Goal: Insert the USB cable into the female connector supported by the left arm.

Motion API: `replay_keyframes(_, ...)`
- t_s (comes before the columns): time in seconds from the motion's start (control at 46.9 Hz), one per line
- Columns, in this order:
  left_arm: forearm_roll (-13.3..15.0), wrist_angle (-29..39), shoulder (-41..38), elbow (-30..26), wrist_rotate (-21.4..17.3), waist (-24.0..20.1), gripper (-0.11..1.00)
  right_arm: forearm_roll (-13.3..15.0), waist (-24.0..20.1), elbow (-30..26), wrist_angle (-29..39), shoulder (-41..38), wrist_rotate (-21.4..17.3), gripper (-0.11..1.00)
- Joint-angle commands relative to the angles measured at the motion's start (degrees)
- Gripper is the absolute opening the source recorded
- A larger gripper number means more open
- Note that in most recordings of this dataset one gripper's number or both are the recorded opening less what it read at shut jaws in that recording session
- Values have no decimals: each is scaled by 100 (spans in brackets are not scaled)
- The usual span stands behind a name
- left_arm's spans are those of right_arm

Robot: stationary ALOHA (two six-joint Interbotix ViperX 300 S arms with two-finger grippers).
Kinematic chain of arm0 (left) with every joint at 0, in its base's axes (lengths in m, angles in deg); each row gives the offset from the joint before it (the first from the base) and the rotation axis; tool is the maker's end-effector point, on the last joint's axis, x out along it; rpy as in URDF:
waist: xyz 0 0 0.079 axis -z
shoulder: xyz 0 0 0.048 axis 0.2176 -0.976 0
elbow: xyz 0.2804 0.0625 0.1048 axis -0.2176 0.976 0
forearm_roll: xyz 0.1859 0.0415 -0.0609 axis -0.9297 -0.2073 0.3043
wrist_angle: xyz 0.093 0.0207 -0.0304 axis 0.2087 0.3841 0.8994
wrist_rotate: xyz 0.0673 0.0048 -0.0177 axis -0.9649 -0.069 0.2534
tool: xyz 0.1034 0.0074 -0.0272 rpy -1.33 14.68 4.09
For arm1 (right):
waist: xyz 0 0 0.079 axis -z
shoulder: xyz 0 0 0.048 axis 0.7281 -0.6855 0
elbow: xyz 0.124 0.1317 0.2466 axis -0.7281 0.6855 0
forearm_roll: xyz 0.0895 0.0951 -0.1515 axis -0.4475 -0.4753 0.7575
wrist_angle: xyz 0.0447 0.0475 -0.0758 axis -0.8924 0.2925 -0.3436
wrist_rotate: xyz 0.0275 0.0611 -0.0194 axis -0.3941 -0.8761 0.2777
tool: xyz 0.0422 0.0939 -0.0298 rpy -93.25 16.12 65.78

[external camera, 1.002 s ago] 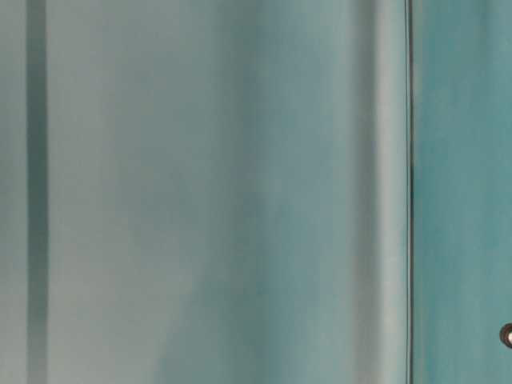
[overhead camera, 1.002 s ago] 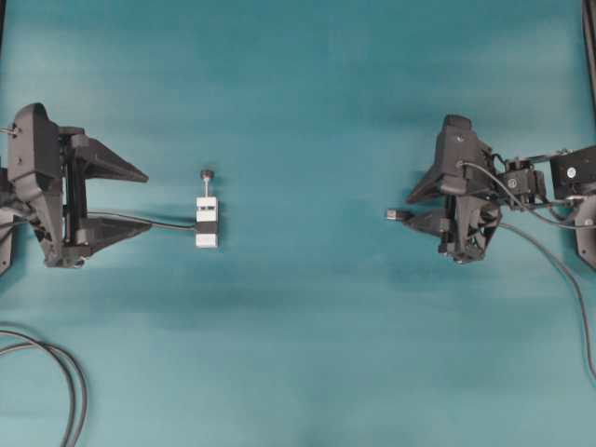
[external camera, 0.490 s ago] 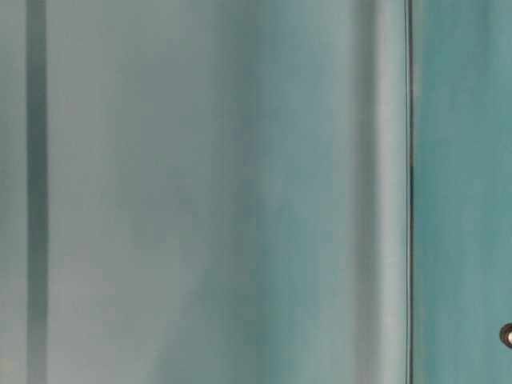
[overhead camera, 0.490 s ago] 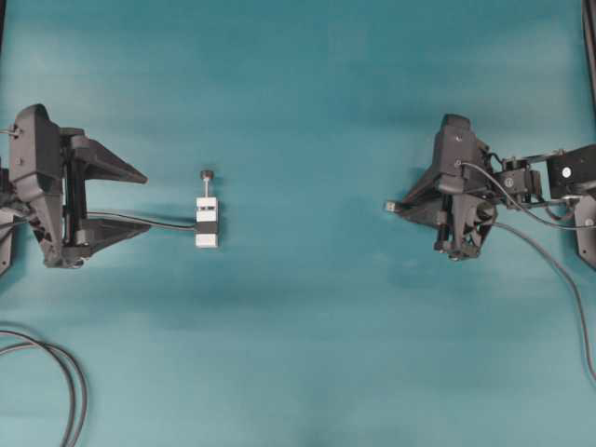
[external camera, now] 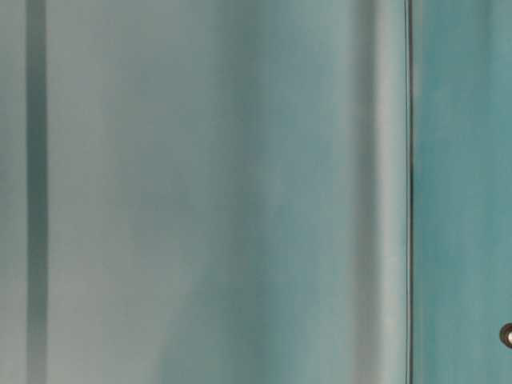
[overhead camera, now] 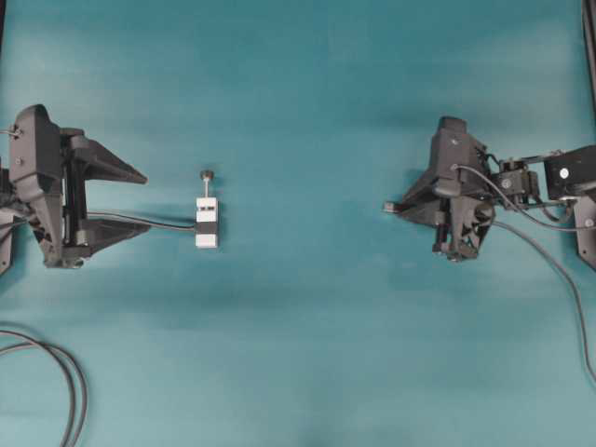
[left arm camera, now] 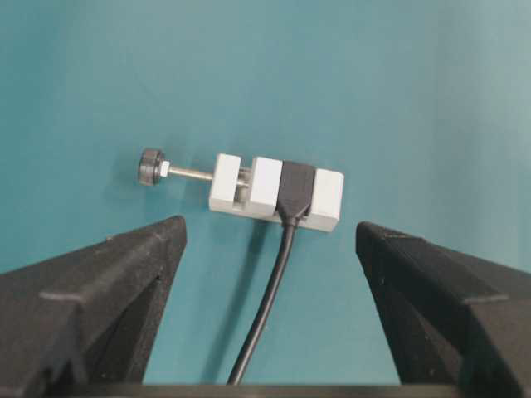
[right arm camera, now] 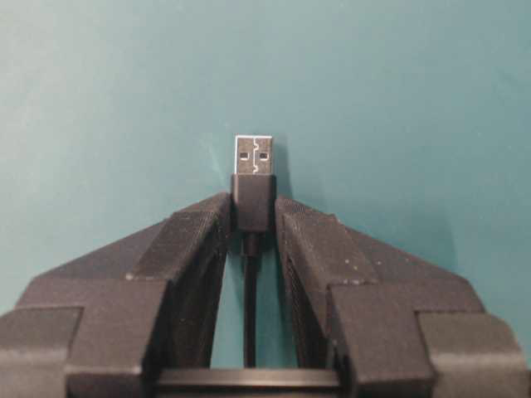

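Observation:
The female connector (overhead camera: 207, 223), a small white block with a pin and black knob, lies on the teal table left of centre, with its dark cable running left. It also shows in the left wrist view (left arm camera: 276, 191). My left gripper (overhead camera: 140, 202) is open and empty, its fingers to the left of the block and apart from it (left arm camera: 270, 236). My right gripper (overhead camera: 402, 206) is shut on the USB cable's dark plug (right arm camera: 253, 199). The plug's silver tip (right arm camera: 254, 157) sticks out past the fingertips and points left toward the block (overhead camera: 388, 207).
Looped dark cables (overhead camera: 56, 372) lie at the bottom left corner. The USB cable (overhead camera: 559, 270) trails off to the right edge. The table-level view shows only a blurred teal-grey surface.
My right gripper closed on the USB plug over the last second and rotated a little with it. The left gripper and the white block have not moved.

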Motion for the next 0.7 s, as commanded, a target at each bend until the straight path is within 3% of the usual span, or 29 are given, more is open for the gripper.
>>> replay_keyframes(0.0,0,-70,18,-18,35,9,93,35,-396,-501,290,9,79,28)
replay_keyframes(0.107,0,-141,18,62,35,9,93,35,-396,-721,756,272,360,26)
replay_keyframes(0.171,0,-255,0,114,44,9,93,35,-378,-879,1037,387,527,19)
replay_keyframes(0.32,0,-545,-105,211,44,35,93,35,-360,-1345,1450,422,800,19)
replay_keyframes(0.682,-26,-1151,-606,431,-62,229,93,26,-272,-1767,1538,272,826,19)
